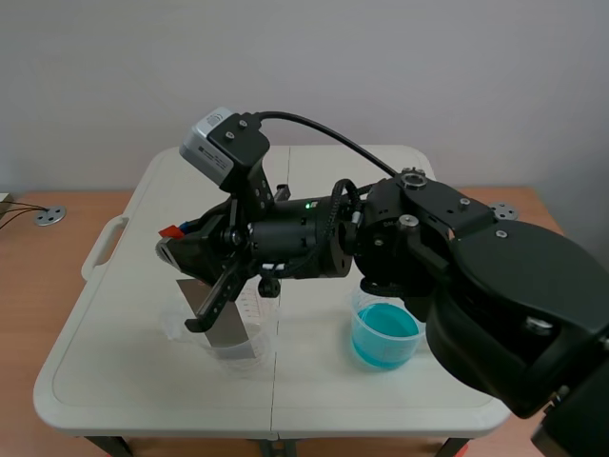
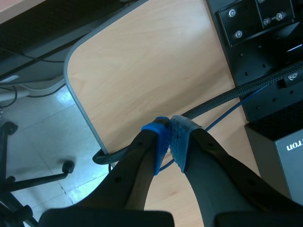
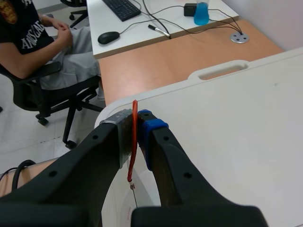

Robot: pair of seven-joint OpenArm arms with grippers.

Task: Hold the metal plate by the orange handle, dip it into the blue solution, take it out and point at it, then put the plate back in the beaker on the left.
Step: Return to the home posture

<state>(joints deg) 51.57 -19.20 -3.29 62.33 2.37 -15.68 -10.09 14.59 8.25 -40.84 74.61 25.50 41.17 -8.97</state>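
Between the jaws of the right gripper (image 3: 137,118), only a thin edge of the orange handle (image 3: 134,137) shows; the pads (image 3: 124,132) cover the rest. Below the jaws, one finger (image 1: 217,303) crosses the metal plate (image 1: 238,328) and hides part of it. The right arm (image 1: 495,286) hides the far rim of the beaker of blue solution (image 1: 385,338).

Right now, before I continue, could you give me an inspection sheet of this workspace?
Surface: white folding table, no spill seen.
Job's things: metal plate hangs by its orange handle, lower end in the clear left beaker; beaker of blue solution beside it.
Clutter: nothing seen.
Grippers: right gripper shut on the handle; left gripper shut on nothing, above a wooden desk.
Cables: black cable over the right arm; braided cable on the wooden desk.
Surroundings: a seated person, keyboard and mouse beyond the table.
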